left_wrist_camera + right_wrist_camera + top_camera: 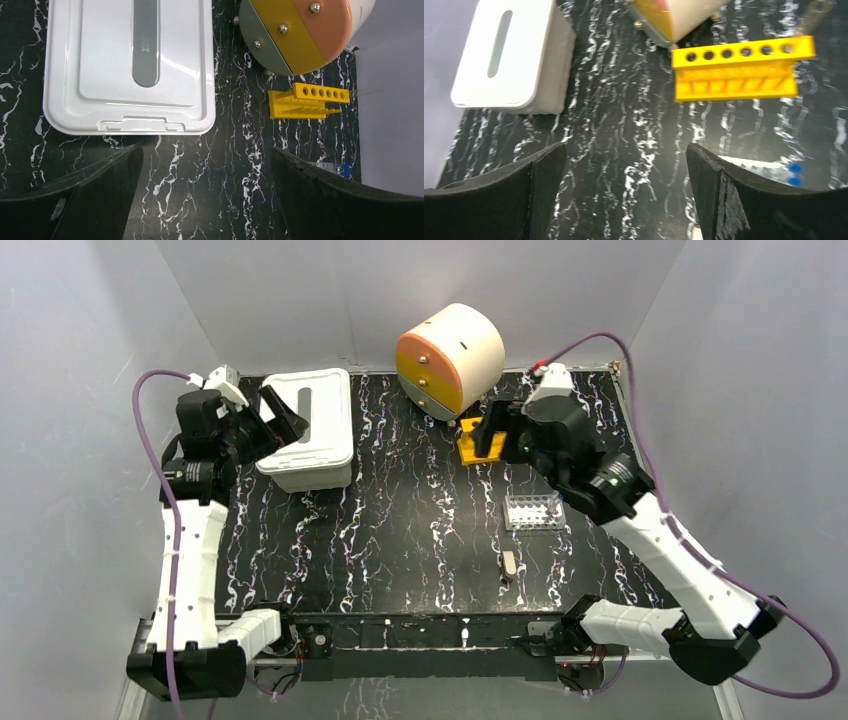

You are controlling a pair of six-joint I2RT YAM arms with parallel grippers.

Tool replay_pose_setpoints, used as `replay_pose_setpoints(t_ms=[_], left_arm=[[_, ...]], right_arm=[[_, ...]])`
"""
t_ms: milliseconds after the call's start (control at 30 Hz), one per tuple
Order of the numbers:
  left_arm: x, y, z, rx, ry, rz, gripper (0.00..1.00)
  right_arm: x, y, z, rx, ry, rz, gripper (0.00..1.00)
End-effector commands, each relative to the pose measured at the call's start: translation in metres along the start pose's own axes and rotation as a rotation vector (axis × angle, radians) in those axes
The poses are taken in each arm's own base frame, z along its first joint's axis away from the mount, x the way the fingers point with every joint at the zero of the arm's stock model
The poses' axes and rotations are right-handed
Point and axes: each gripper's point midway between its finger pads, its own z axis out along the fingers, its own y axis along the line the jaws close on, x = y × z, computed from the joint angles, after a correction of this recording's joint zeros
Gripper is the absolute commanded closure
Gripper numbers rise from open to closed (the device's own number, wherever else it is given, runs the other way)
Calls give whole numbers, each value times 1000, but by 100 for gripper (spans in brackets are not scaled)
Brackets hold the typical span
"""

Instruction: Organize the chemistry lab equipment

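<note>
The left end effector point(206, 197) and right end effector point(624, 197) hover spread wide, empty, above the black marbled worktop point(400, 530).

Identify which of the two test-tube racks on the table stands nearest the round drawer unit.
The yellow rack with six holes, just in front of the drawer unit. The clear rack sits well farther from it.
</note>
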Motion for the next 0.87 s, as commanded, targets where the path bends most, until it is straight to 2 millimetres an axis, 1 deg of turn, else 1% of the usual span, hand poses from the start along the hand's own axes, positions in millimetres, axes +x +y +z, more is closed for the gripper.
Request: replay_pose_setpoints(t_ms=[0, 133, 200, 333, 433, 533, 633, 833], left_arm=[[7, 3, -34, -65, -49, 20, 2], [5, 0, -73, -81, -114, 30, 2], [1, -3, -93, -87, -150, 35, 2], [-11, -11, -136, -84, -240, 65, 2], [-12, -13, -157, -93, -267, 79, 2], [-8, -12, -168, -101, -272, 73, 2], [-4, -11, -172, -97, -276, 69, 2], [5, -8, -168, -99, -243, 69, 2]], right_arm=[[-23, -49, -43, 176, -112, -52, 1], [-33, -76, -81, 253, -163, -67, 1], [-36, -86, -95, 282, -182, -76, 1], [-37, -102, -113, 329, -202, -93, 1], [-35, -107, -121, 334, -204, -88, 1], [-33, -109, -127, 330, -200, -77, 1], [-25, -111, -126, 330, -175, -85, 1], [-12, -109, -124, 311, -130, -76, 1]])
